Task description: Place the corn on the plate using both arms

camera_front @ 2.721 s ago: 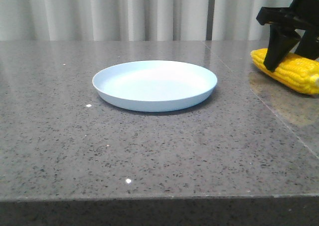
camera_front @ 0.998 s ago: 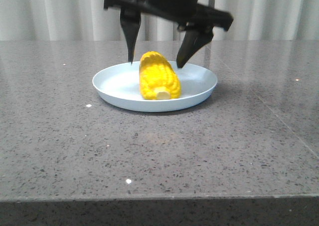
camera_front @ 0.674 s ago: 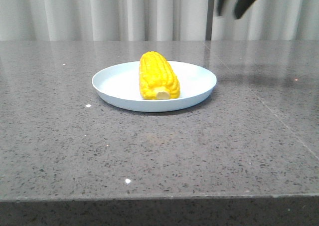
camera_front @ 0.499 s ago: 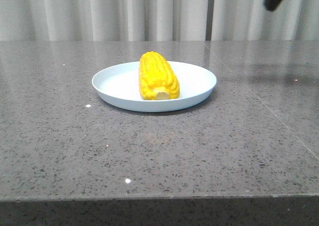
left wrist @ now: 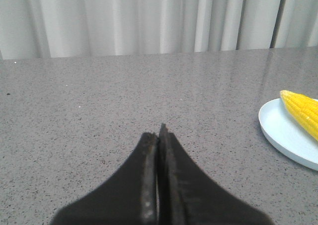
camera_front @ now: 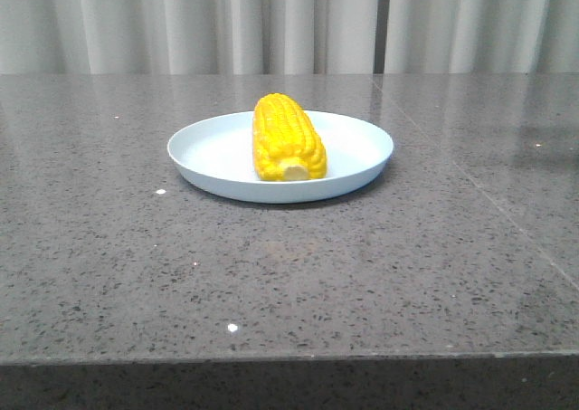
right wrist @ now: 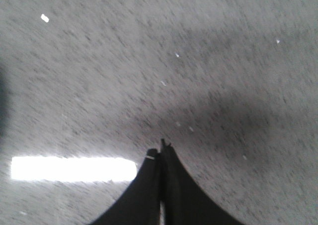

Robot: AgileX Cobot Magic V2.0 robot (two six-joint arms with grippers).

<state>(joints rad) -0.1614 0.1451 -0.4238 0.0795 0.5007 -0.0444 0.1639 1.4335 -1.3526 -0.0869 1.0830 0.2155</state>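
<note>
The yellow corn [camera_front: 288, 138] lies in the pale blue plate [camera_front: 217, 152] at the middle of the table, its pale stub end toward me. No arm shows in the front view. In the left wrist view the left gripper [left wrist: 160, 130] is shut and empty above bare table, with the plate's edge [left wrist: 278, 130] and the corn's tip [left wrist: 300, 108] off to one side, apart from it. In the right wrist view the right gripper [right wrist: 161, 148] is shut and empty over blurred bare tabletop; no plate or corn shows there.
The grey speckled stone table [camera_front: 271, 265] has a seam line [camera_front: 507, 215] running along its right part and a front edge near me. Pale curtains [camera_front: 271, 21] hang behind it. A bright light reflection [right wrist: 74, 169] lies on the table by the right gripper.
The right arm carried the corn from the table's right onto the plate, let go, then rose and withdrew up and right out of the front view. The corn stays still on the plate.
</note>
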